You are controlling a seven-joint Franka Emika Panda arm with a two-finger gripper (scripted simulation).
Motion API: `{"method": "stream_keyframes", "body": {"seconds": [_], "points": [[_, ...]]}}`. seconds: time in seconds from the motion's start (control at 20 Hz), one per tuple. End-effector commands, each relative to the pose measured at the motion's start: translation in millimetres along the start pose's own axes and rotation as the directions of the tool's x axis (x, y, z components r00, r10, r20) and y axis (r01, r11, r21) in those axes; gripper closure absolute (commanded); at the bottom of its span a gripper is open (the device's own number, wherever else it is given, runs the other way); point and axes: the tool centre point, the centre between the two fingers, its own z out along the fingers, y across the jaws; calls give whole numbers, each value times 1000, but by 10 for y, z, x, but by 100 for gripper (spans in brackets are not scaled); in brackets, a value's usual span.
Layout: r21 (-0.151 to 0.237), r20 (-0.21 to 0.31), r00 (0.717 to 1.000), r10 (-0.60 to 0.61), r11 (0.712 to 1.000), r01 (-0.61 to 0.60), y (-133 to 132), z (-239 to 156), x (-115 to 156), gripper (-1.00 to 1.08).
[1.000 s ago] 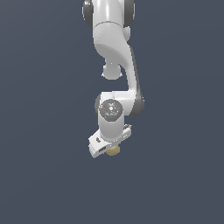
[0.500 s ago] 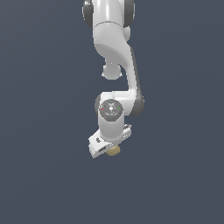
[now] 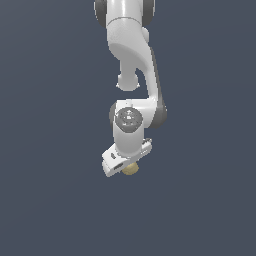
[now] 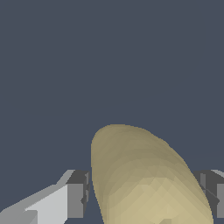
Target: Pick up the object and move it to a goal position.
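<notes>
the white gripper [image 3: 127,165] hangs below the arm [image 3: 131,65], its fingers [image 4: 75,199] pinching the tan-yellow object [image 3: 131,169] [image 4: 144,179] over a plain dark blue-grey backdrop

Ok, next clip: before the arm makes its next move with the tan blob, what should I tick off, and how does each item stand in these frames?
1. The object sits between the pincer fingers: ok, the wrist view shows one finger on each side.
2. Fingers touch the object: cannot tell; a thin gap seems to show at one finger, and the other contact is at the frame edge.
3. Object is under the pincer in the exterior view: ok, the object peeks out below it.
4. Object is lifted off a surface: cannot tell, the background is uniform.
5. Goal position is visible: not ok, no marker appears in either view.
</notes>
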Motion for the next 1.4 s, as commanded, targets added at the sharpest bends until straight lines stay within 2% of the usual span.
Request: {"method": "stream_keyframes", "body": {"seconds": [0.0, 0.4, 1.35], "points": [[-1, -1, 1000, 0, 1000, 0, -48, -106, -20, 108], [-2, 0, 1000, -1, 1000, 1, -316, -651, -145, 108], [-2, 0, 1000, -1, 1000, 1, -1177, -2474, -524, 108]]}}
